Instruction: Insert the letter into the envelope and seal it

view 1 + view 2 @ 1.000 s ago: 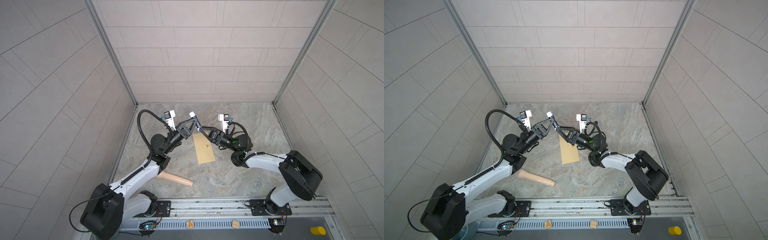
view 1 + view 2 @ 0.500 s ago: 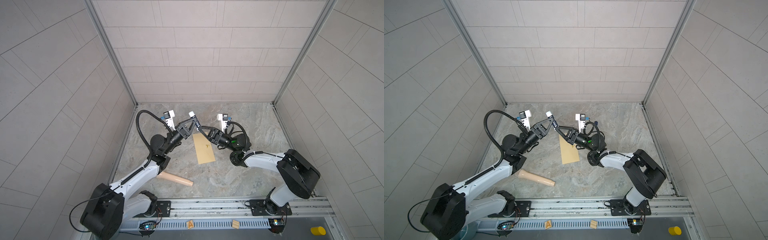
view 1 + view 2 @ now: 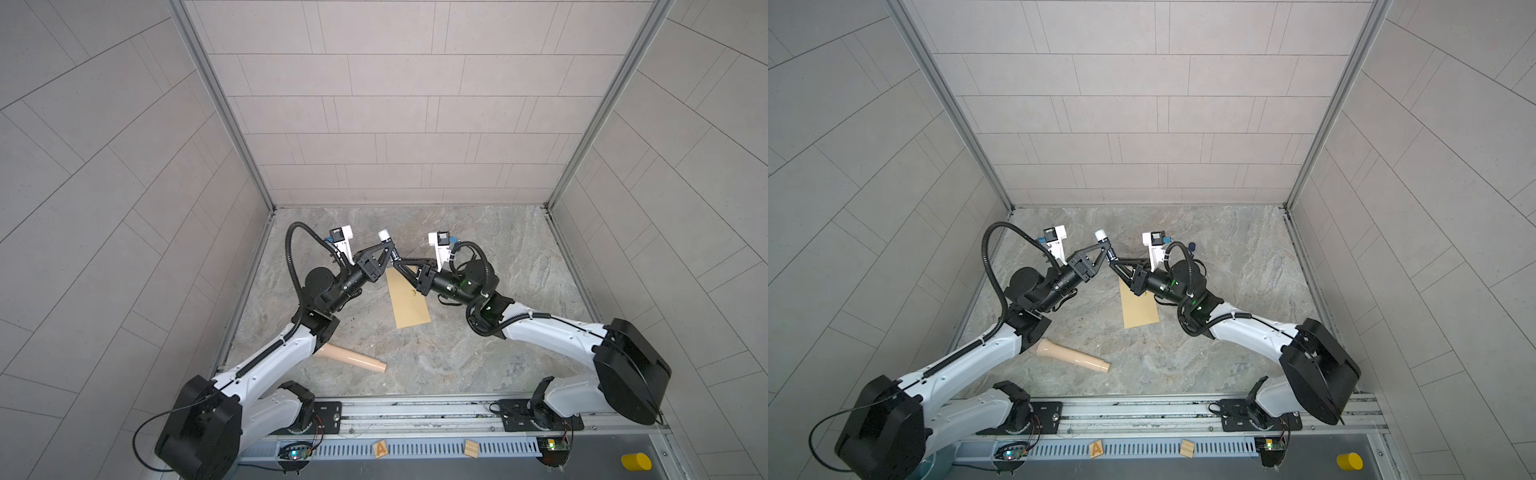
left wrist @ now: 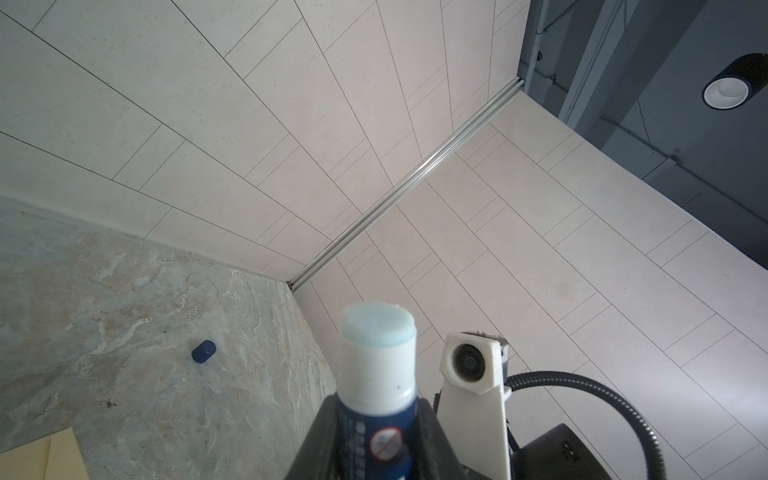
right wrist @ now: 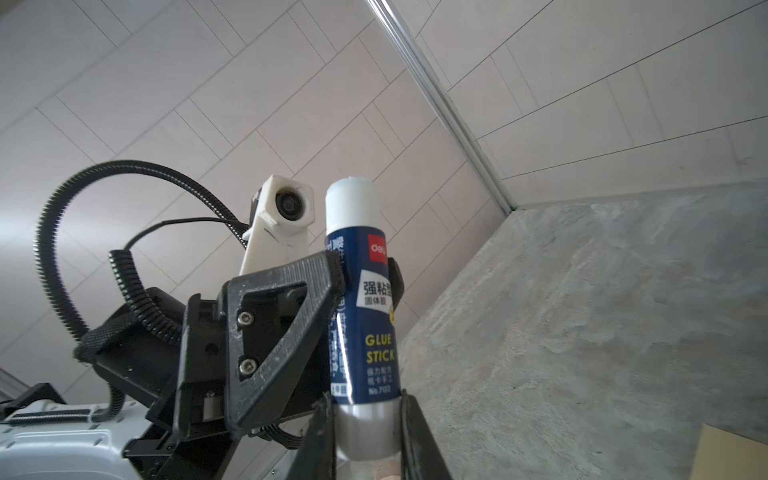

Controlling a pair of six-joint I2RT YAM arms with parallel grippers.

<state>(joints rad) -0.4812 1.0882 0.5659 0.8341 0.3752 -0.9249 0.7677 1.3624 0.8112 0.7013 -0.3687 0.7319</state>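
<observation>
Left gripper: clamped on the uncapped blue-and-white glue stick, mid-body.
Right gripper: pinching its silver base.
Tan paper envelope: flat on marble table, below.

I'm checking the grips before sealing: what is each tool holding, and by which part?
Both hold one uncapped glue stick: the left tool clamps its blue labelled body, the right tool its silver base.

I list: glue stick, glossy blue label, white plastic neck, shiny metal-look base; envelope, matt tan paper; left gripper, rough black plastic fingers; table, matt stone-look.
</observation>
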